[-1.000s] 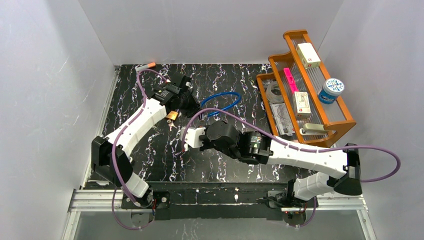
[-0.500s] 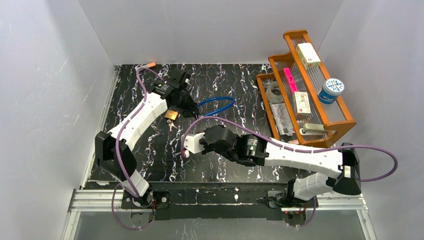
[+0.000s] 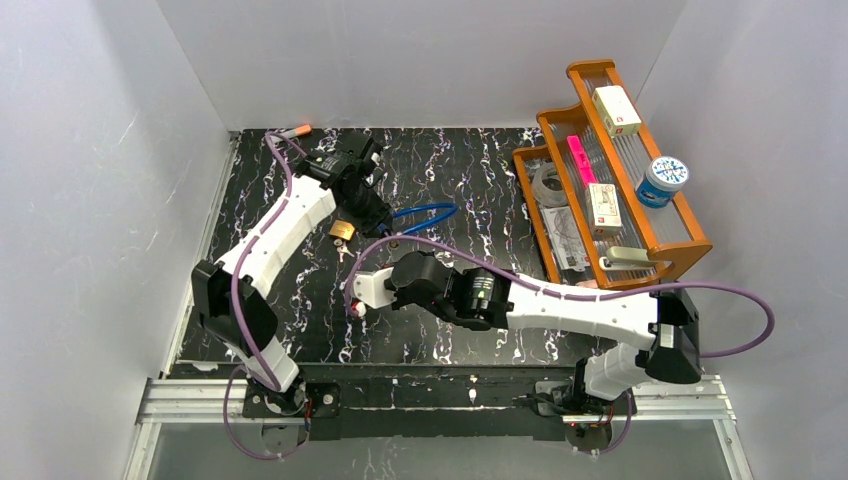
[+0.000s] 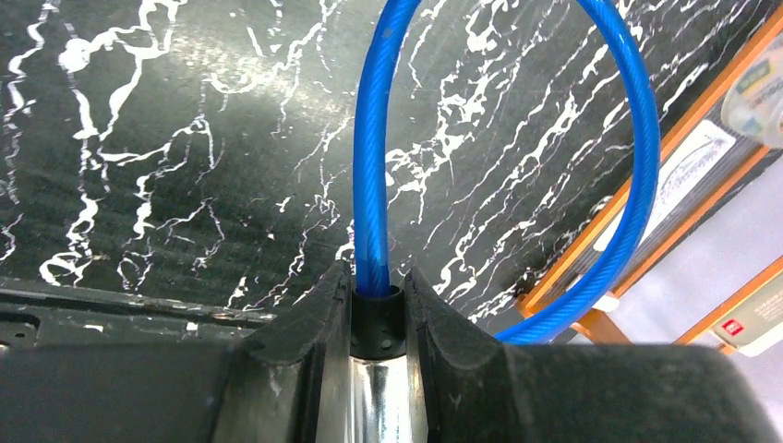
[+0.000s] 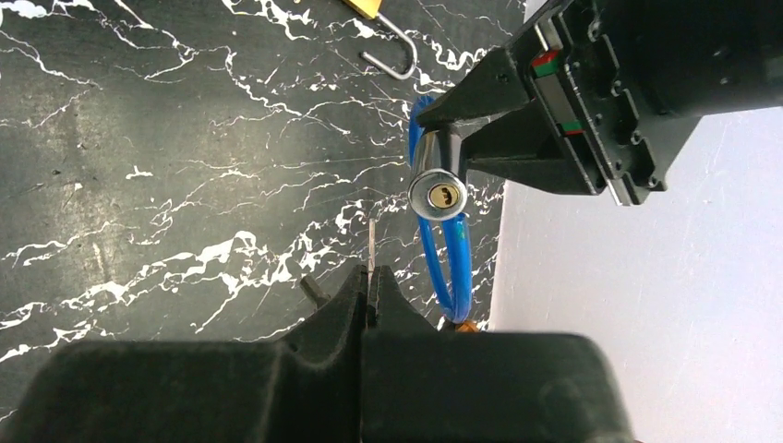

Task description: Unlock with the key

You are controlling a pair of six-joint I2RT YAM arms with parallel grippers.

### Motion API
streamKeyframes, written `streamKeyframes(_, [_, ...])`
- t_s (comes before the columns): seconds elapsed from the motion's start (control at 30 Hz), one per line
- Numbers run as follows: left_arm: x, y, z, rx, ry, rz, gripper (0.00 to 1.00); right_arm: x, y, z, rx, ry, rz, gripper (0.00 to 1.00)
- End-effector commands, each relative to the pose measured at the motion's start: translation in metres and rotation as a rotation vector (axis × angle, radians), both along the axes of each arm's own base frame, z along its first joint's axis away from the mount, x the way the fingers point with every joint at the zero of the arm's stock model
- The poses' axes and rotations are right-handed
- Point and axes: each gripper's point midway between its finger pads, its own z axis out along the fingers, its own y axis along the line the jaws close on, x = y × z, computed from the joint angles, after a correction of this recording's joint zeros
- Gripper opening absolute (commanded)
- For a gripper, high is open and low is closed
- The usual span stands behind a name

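My left gripper is shut on the chrome barrel of a cable lock. Its blue cable loops out past the fingertips. In the top view the left gripper holds the lock above the table's middle, with the blue cable trailing to the right. In the right wrist view the barrel's keyhole face points toward my right gripper. That gripper is shut on the key, whose thin blade shows edge-on, a little below and left of the keyhole and apart from it. The right gripper sits below the lock.
A brass padlock with an open shackle lies beside the left gripper. A wooden rack with boxes, tape and a tub stands at the right. An orange-tipped item lies at the back left. White walls enclose the black marbled table.
The right arm has come down a little with the key. The left gripper has shifted slightly nearer and left, drawing the blue cable with it.
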Motion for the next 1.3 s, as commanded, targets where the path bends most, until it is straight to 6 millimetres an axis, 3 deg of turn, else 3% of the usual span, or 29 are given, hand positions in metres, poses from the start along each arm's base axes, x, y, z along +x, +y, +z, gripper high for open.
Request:
streamKeyframes(0.0, [-0.01,0.028,0.03,0.046,-0.074,0.128,0.0,0.007,0.005,0.04,0.079,-0.038,-0.029,0.01])
streamKeyframes(0.1, [-0.013,0.043,0.027,0.117,-0.065,0.164,0.0,0.004,0.004,0.047,0.098,-0.018,-0.024,0.01])
streamKeyframes(0.43, [-0.022,0.055,0.024,0.189,-0.013,0.181,0.0,0.002,0.007,0.055,0.108,-0.035,0.007,0.01])
streamKeyframes(0.53, [-0.028,0.059,0.028,0.212,0.019,0.181,0.0,0.002,0.014,0.06,0.101,-0.07,0.016,0.01])
streamKeyframes(0.87, [-0.05,0.057,0.01,0.226,0.162,0.172,0.0,-0.021,0.037,0.069,0.12,-0.067,0.068,0.01])
streamKeyframes(1.07, [-0.053,0.058,0.006,0.223,0.168,0.204,0.0,-0.026,0.039,0.052,0.054,-0.084,0.061,0.01])
streamKeyframes(1.27, [-0.056,0.059,0.004,0.227,0.178,0.198,0.0,-0.025,0.045,0.051,0.038,-0.097,0.067,0.01])
